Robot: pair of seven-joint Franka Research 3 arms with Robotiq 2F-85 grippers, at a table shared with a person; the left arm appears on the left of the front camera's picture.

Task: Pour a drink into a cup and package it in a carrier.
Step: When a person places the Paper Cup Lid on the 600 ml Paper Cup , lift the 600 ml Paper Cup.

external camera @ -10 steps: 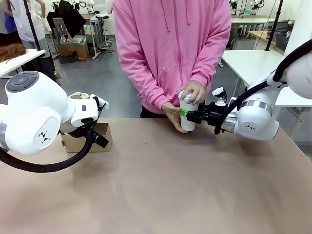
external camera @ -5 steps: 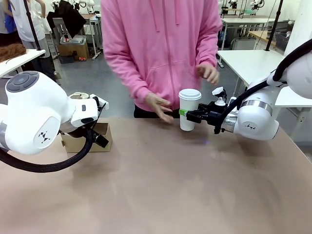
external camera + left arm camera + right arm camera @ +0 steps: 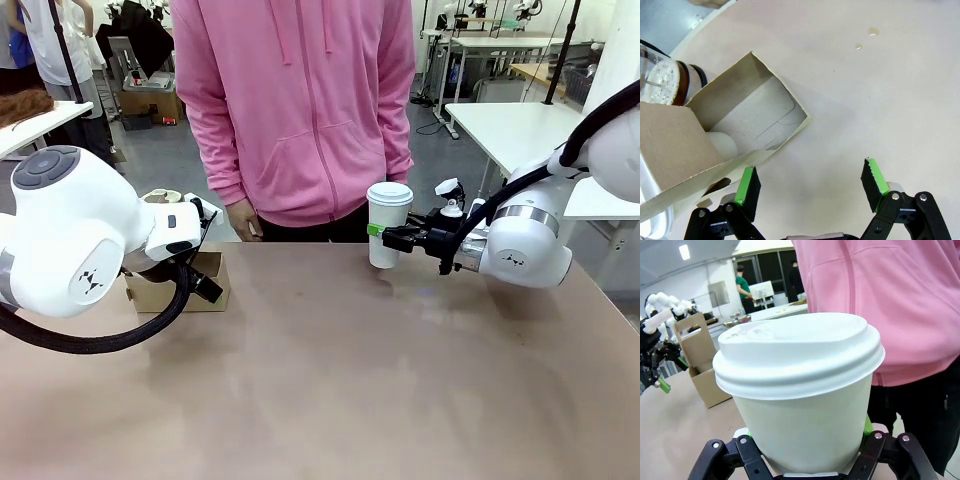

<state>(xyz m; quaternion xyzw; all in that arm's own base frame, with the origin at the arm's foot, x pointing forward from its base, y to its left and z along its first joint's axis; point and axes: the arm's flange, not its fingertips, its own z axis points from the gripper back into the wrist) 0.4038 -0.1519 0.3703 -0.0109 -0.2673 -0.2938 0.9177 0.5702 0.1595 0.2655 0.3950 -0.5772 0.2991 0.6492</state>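
Note:
A white paper cup (image 3: 388,226) with a white lid is held upright above the far side of the table, in front of a person in a pink hoodie. My right gripper (image 3: 384,235) is shut on its lower half; the right wrist view has the cup (image 3: 801,390) close up between the green pads. The brown cardboard carrier (image 3: 192,284) sits at the table's left, partly behind my left arm. My left gripper (image 3: 810,181) hangs open beside the carrier's empty slot (image 3: 756,119), holding nothing. Behind the carrier, a clear jug (image 3: 671,83) shows dark brown drink.
The person's hand (image 3: 243,220) hangs at the table's far edge, away from the cup. A few small drops (image 3: 866,39) mark the tabletop. Bare tabletop (image 3: 340,380) stretches between the arms. Farther off, the carrier (image 3: 699,359) stands up with its handle tab raised.
The person's hands let go of the lidded cup and dropped away, and the person shifted to the left. Both arms and the cup stayed put.

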